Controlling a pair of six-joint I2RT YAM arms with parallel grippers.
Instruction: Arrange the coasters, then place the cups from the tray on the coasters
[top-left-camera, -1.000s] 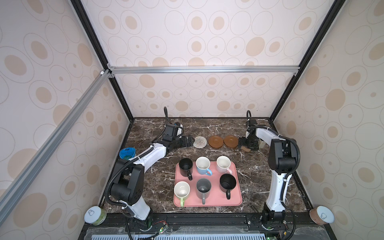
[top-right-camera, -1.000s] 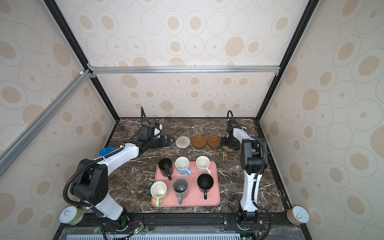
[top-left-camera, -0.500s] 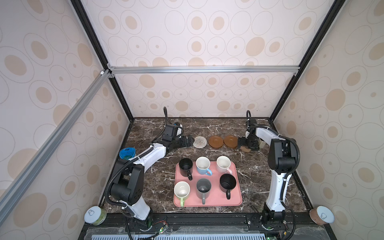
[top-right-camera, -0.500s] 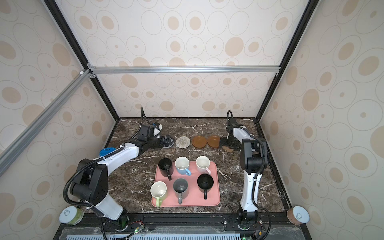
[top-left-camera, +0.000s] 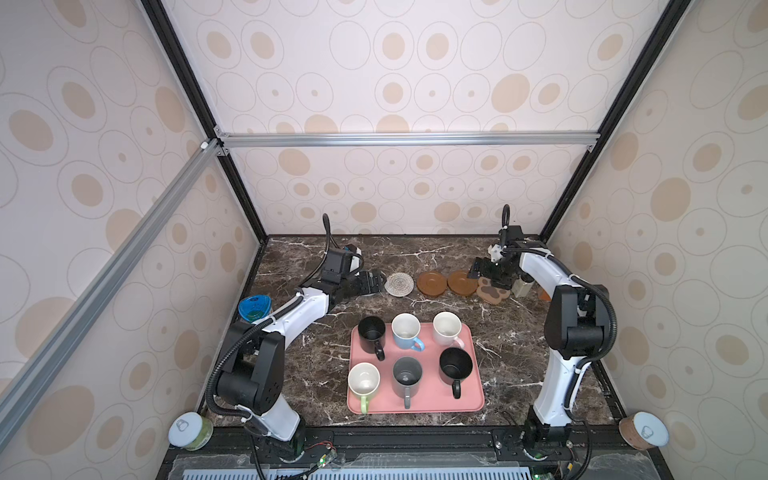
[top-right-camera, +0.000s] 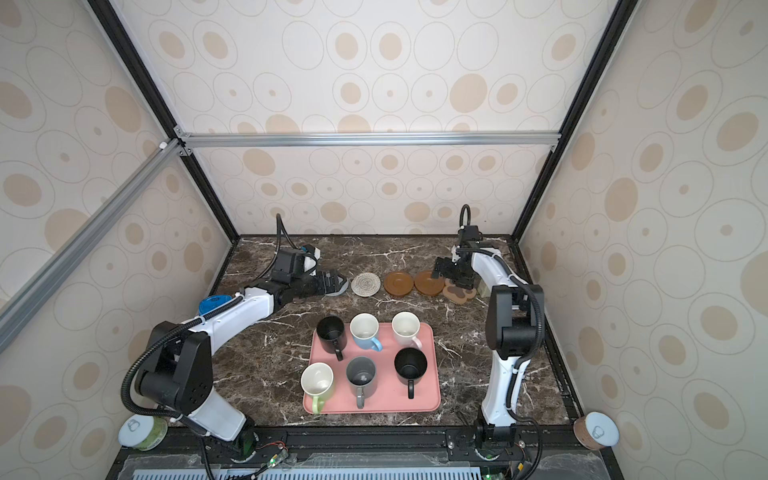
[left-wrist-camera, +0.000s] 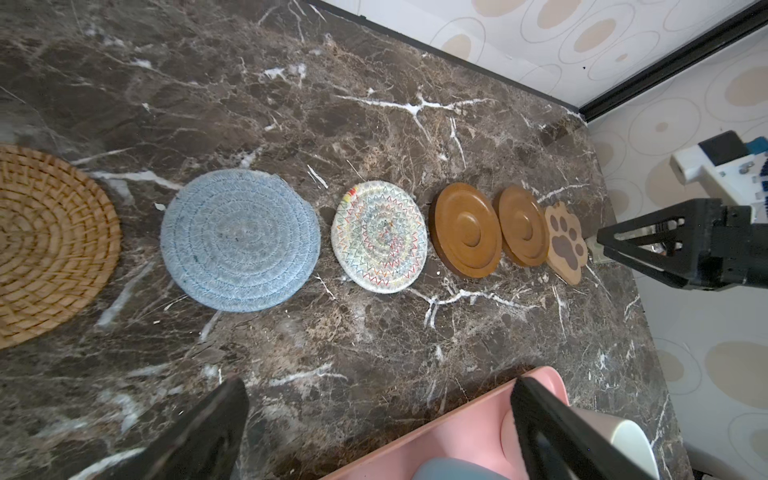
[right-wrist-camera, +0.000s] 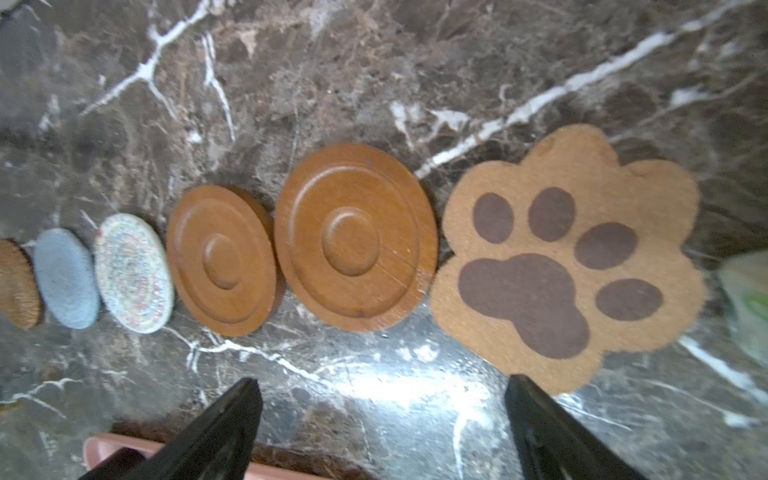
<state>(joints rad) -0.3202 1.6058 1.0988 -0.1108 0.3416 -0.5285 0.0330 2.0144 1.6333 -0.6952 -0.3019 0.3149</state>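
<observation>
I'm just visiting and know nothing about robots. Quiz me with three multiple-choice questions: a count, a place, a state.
1. How many coasters lie in the back row? A four; B five; C six.
2. Where do the mugs stand? A on the coasters; B on the pink tray; C stacked inside each other.
3. The right gripper is: A open and empty; B shut on a mug; C shut on a coaster.
Answers: 1 C, the left wrist view shows six in a line. 2 B, all six sit inside its rim. 3 A, its jaws stand apart with nothing between.
</observation>
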